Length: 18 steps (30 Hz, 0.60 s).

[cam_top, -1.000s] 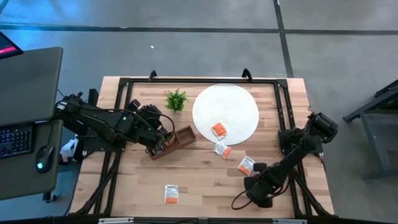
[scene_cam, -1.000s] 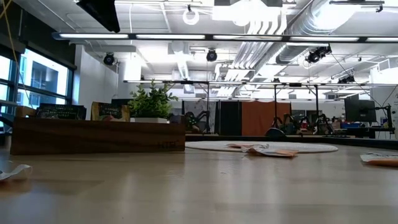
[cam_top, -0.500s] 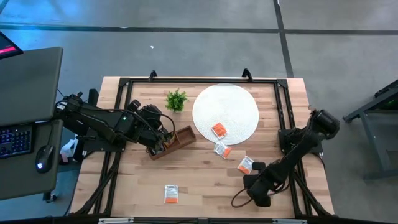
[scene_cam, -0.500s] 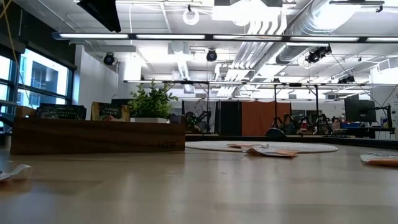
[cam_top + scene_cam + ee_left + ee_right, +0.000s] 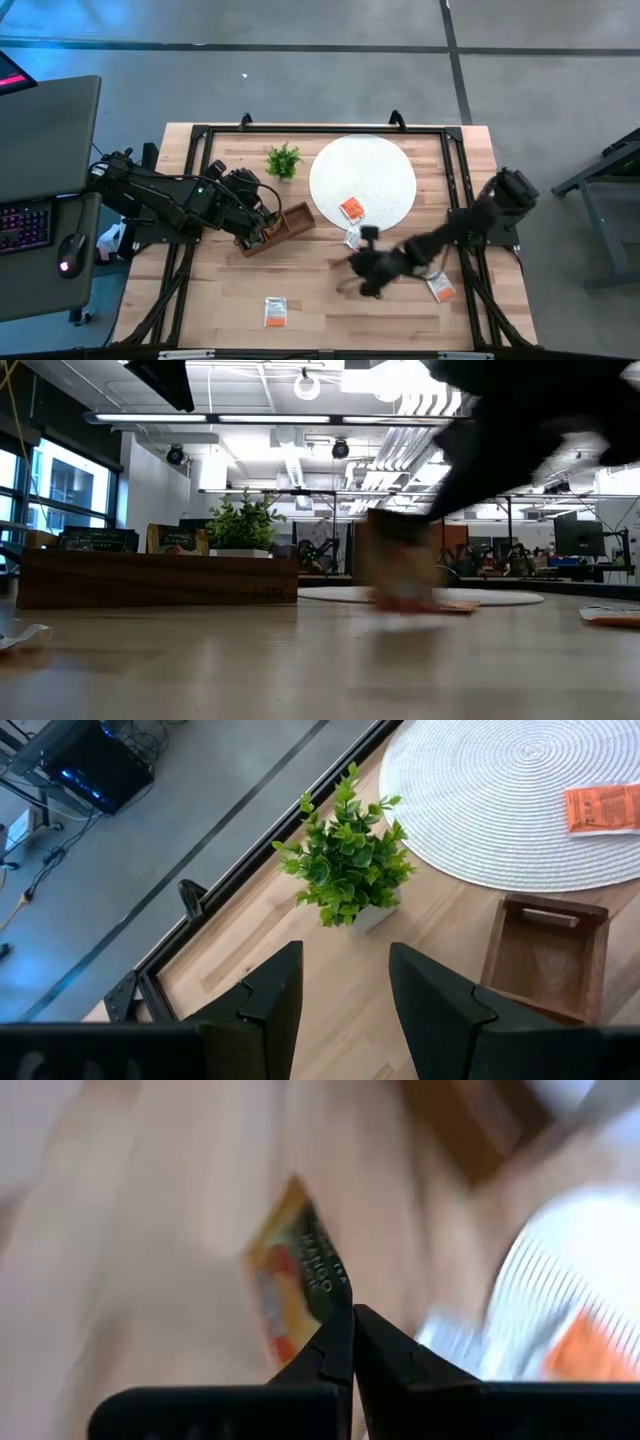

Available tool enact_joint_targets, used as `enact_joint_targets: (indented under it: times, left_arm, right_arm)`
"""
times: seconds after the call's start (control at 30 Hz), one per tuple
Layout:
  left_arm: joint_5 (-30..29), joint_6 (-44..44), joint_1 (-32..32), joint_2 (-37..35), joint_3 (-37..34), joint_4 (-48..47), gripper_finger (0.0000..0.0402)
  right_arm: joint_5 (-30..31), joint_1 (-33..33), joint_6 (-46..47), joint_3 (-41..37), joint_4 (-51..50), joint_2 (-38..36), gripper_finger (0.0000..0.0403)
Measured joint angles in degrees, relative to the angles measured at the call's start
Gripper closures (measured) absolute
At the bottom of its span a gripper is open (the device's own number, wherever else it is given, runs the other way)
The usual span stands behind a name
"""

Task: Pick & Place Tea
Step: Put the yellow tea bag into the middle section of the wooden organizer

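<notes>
Tea sachet (image 5: 300, 1280) is pinched in our right gripper (image 5: 352, 1342) at centre frame; our left gripper (image 5: 345, 990) gapes empty, lower centre.

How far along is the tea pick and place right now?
Roughly midway, I'd judge. Done: a few tray sachets stand in the wooden tray. In hand: the right gripper, jaws shut, seems to pinch an orange sachet above the table. Left: five loose ones, the disc sachet, the edge sachet, the front sachet and the two right-side sachets. The left gripper waits open by the tray.
</notes>
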Motion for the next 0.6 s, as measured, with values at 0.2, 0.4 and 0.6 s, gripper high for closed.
enact_joint_targets:
  times: [0.2,0.4,0.6]
  left_arm:
    - [-0.1,2.5,0.0,0.0,0.0,0.0,0.0254]
    - [-0.2,4.6,0.0,0.0,0.0,-0.1,0.0254]
    - [-0.4,5.8,0.0,0.0,0.0,0.0,0.0254]
  right_arm:
    - [-5.0,-11.0,-18.5,0.0,23.6,5.1,0.0402]
    - [-11.8,-19.0,-29.0,0.1,42.7,7.8,0.0402]
    - [-20.2,-23.7,-30.9,6.4,43.0,13.0,0.0402]
